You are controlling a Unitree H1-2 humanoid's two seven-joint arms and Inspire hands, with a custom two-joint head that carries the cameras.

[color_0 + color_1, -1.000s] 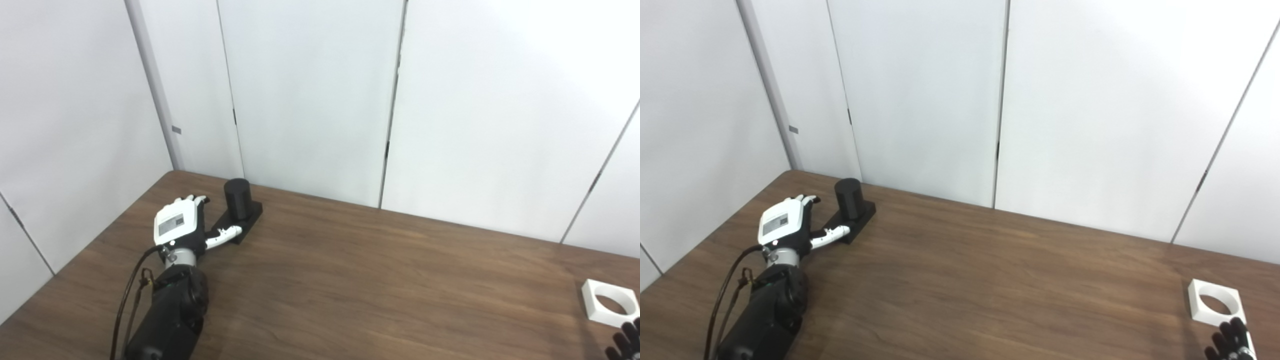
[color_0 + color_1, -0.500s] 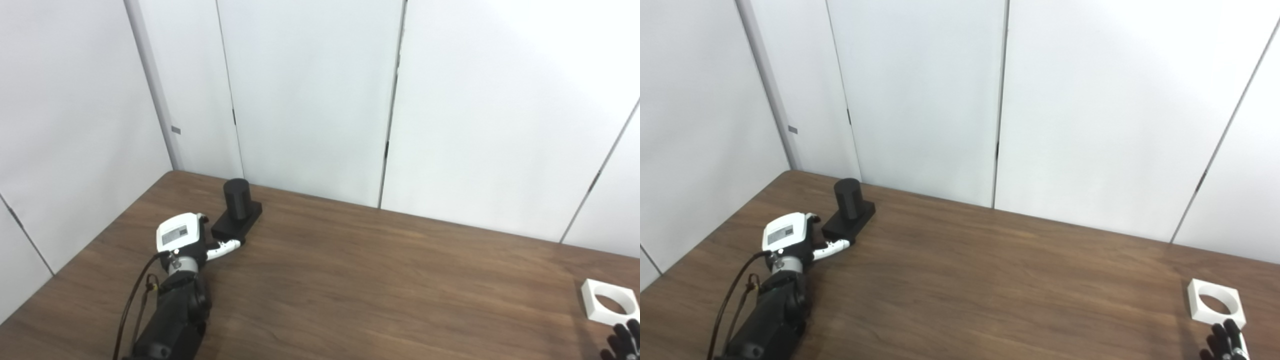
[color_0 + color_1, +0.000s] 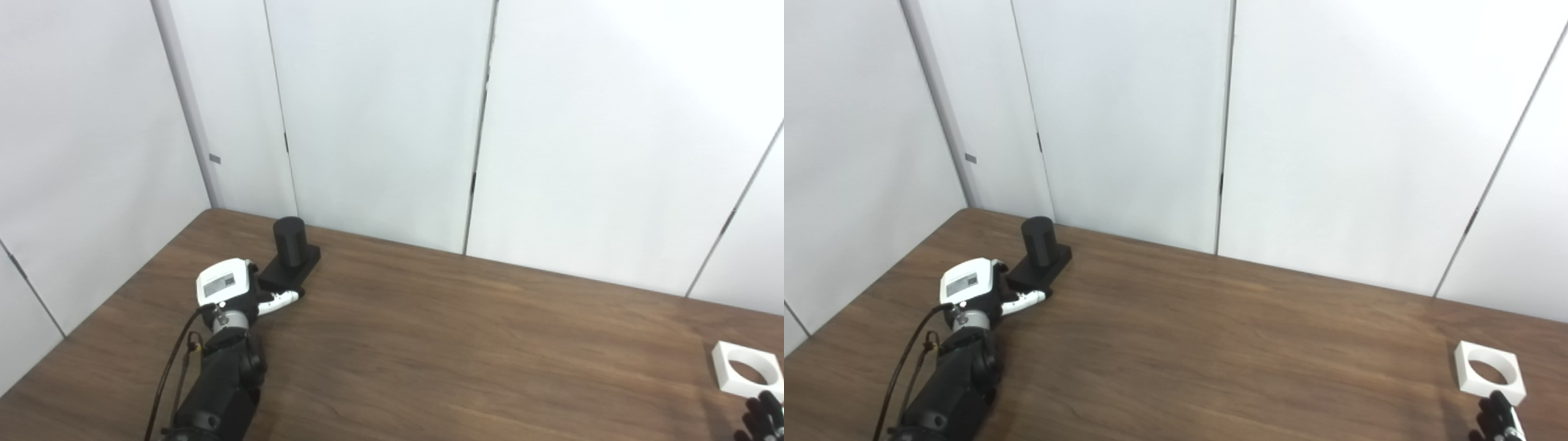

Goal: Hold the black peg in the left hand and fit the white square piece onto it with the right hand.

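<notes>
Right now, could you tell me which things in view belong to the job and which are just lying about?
Job:
black peg on its base
white square piece
left hand
right hand

Lying about:
Nothing else on the table.

Peg (image 3: 290, 242) far left on the table (image 3: 465, 349), square piece (image 3: 1488, 373) far right, well apart

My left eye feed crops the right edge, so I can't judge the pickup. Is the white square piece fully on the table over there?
Observer: Yes. In the right eye view the white square piece lies flat and fully in frame, with bare table showing past its right side.
Operator: Where is the right hand?
Observer: The right hand shows only as dark fingertips at the bottom edge, just nearer than the piece's front edge. I cannot tell whether they touch it.
</notes>
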